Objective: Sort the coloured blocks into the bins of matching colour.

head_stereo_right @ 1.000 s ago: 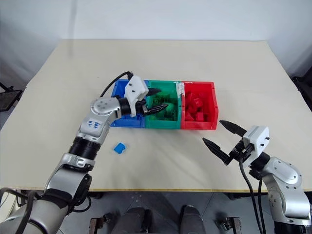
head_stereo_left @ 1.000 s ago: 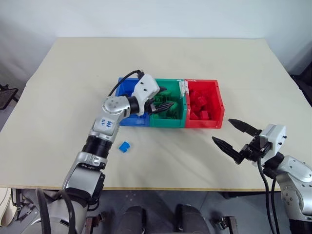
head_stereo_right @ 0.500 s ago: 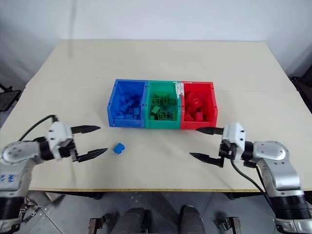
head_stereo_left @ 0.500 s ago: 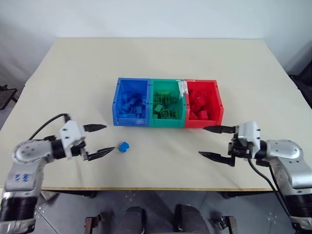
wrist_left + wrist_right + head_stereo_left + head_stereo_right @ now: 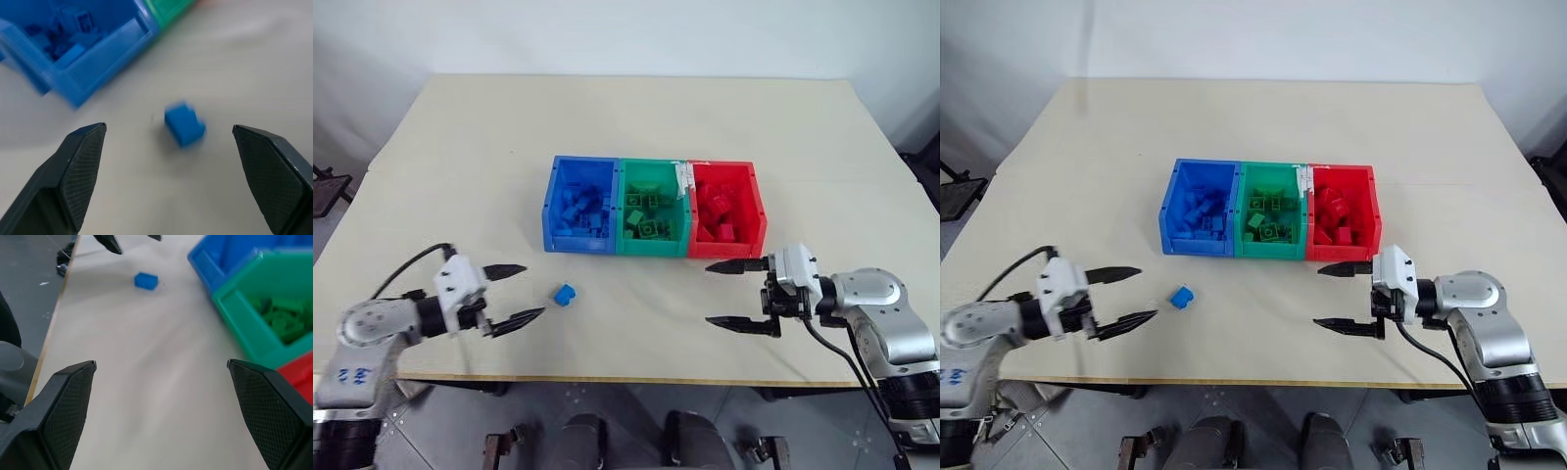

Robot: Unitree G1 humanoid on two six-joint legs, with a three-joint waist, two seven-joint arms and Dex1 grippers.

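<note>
A lone blue block (image 5: 564,293) lies on the bench (image 5: 636,127), near its front edge and in front of the blue bin (image 5: 579,205), apart from it. The blue bin, green bin (image 5: 652,208) and red bin (image 5: 725,208) stand side by side, touching, each with blocks of its own colour inside. The left pincer (image 5: 515,294) hangs just left of the blue block, fingers spread wide, holding nothing. The right pincer (image 5: 722,293) hangs in front of the red bin, pointing left, fingers also wide apart and empty.
</note>
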